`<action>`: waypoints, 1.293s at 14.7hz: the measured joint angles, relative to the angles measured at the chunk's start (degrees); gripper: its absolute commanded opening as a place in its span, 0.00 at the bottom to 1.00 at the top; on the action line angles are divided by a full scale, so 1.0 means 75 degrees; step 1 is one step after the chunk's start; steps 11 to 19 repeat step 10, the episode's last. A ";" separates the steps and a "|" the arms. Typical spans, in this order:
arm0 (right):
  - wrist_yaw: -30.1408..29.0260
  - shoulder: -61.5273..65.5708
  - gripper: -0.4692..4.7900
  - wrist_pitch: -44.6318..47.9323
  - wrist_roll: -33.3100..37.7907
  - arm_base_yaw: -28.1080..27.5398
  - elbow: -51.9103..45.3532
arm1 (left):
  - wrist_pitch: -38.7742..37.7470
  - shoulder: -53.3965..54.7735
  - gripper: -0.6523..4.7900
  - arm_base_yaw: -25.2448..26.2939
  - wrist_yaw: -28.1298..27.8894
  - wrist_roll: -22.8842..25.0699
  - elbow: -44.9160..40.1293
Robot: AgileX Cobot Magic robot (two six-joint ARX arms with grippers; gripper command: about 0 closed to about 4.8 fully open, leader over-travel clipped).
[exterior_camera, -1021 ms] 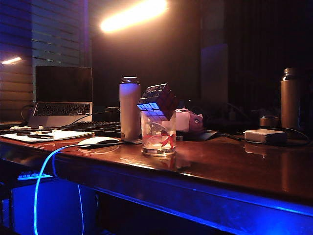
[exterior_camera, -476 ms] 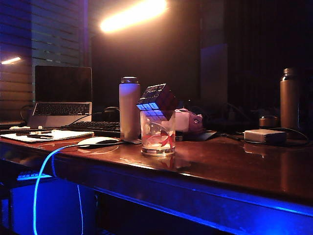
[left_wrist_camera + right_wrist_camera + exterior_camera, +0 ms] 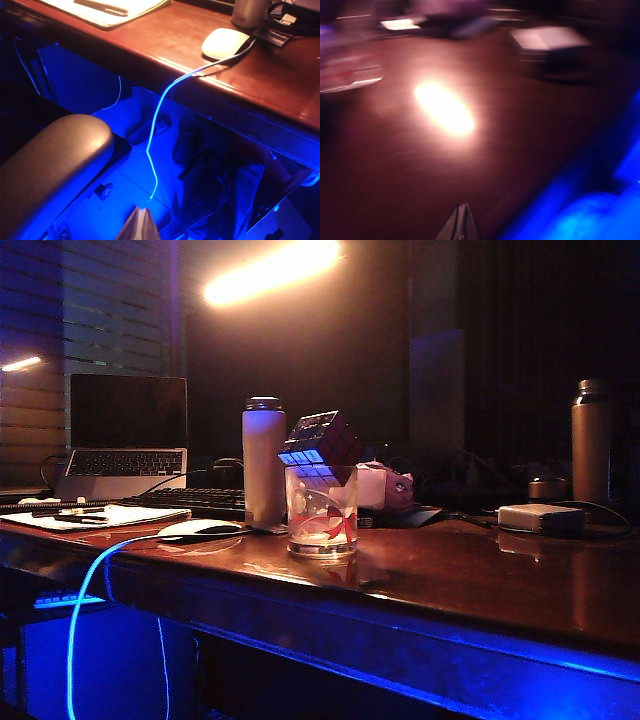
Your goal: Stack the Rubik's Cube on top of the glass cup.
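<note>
In the exterior view the glass cup (image 3: pixel 322 512), clear with a red and white print, stands on the brown table (image 3: pixel 480 570) near its front edge. The Rubik's Cube (image 3: pixel 322 438) rests tilted on the cup's rim, its lit face toward the camera. Neither gripper shows in that view. My left gripper (image 3: pixel 142 211) is shut and empty, hanging off the table's front edge above the blue-lit floor. My right gripper (image 3: pixel 462 206) is shut and empty over bare tabletop. That view is blurred; a pale and red smear (image 3: pixel 350 72) may be the cup.
A pale bottle (image 3: pixel 264 460) stands just behind and left of the cup, a white mouse (image 3: pixel 200 529) with a glowing cable (image 3: pixel 90 590) further left. A laptop (image 3: pixel 128 435), keyboard (image 3: pixel 195 500), flat pale box (image 3: pixel 541 517) and dark bottle (image 3: pixel 592 440) line the back. A chair armrest (image 3: pixel 50 160) sits below the table.
</note>
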 measured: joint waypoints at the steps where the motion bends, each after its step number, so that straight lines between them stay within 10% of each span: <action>1: -0.0023 0.0000 0.08 0.0020 0.0000 -0.0463 -0.0006 | 0.0000 0.0000 0.12 0.0003 0.0000 0.0000 0.0000; 19: 0.0012 0.0000 0.08 0.0041 0.0006 -0.0796 -0.0015 | 0.0000 0.0000 0.12 0.0003 0.0000 0.0000 0.0000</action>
